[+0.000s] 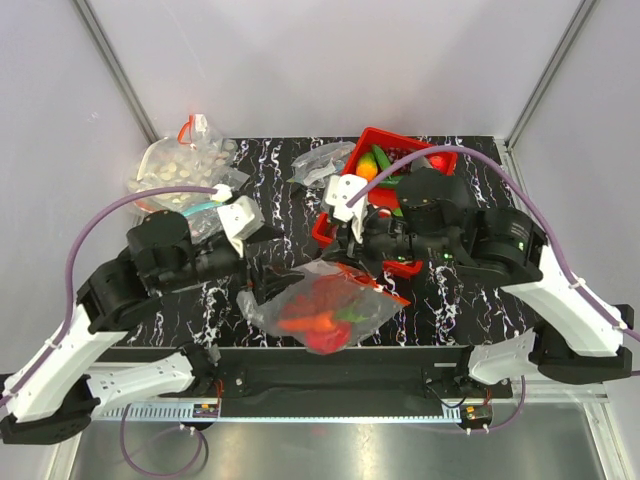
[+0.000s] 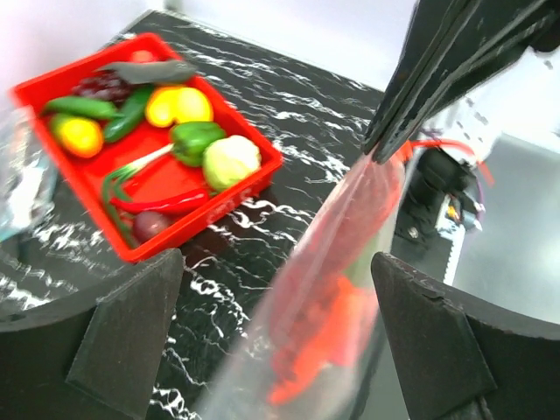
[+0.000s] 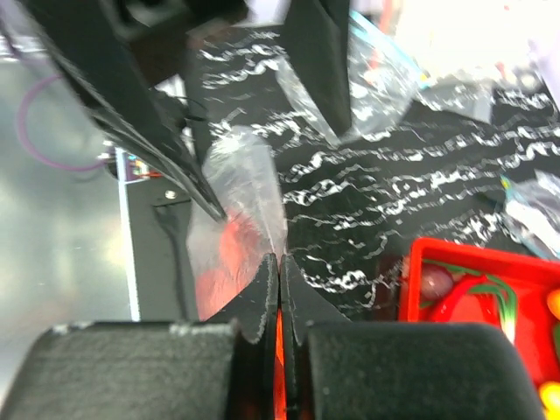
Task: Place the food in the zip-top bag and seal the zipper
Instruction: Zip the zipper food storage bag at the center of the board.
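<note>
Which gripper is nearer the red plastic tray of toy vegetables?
Right. The right gripper pinches the clear bag near the red plastic tray; the left gripper sits farther left.

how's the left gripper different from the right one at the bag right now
The left gripper has its fingers spread wide; the right gripper has its fingers pressed together. The zip-top bag passes between the left gripper's fingers unpinched, while the right gripper is clamped on the bag's edge. Shared: both are at the same bag, which already holds red food.
</note>
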